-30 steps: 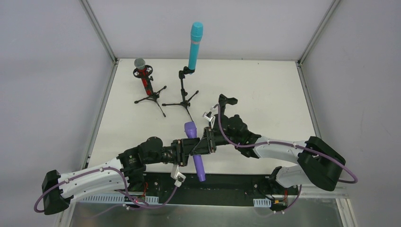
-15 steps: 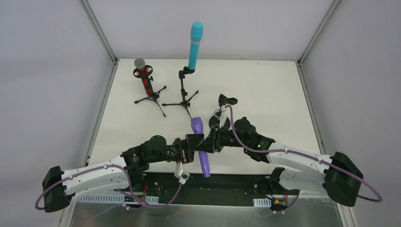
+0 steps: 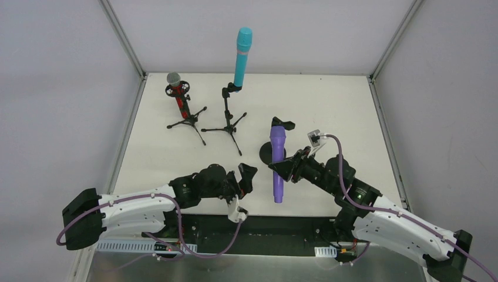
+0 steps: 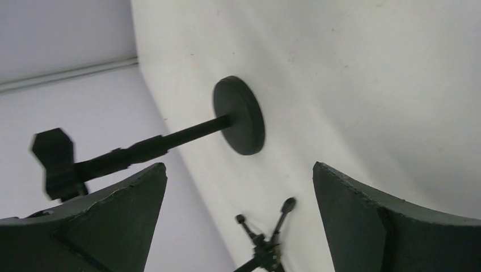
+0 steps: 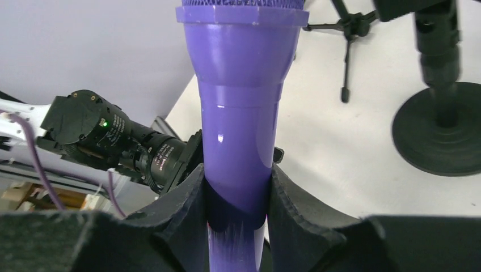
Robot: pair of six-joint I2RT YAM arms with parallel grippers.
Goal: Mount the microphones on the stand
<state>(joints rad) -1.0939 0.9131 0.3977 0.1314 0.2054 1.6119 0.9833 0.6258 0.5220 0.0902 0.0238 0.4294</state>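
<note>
The right wrist view's top edge cuts off the head of the purple microphone [image 5: 238, 113], and we lose its tail past the right claw [image 5: 235, 184], at the bottom edge. Overhead it covers the pole of the round-base stand [image 3: 264, 156].

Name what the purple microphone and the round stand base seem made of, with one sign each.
Purple microphone: probably glossy plastic; bright highlights on its smooth body.
Round stand base: matt black, perhaps metal or rubber; dull, no shine.
</note>
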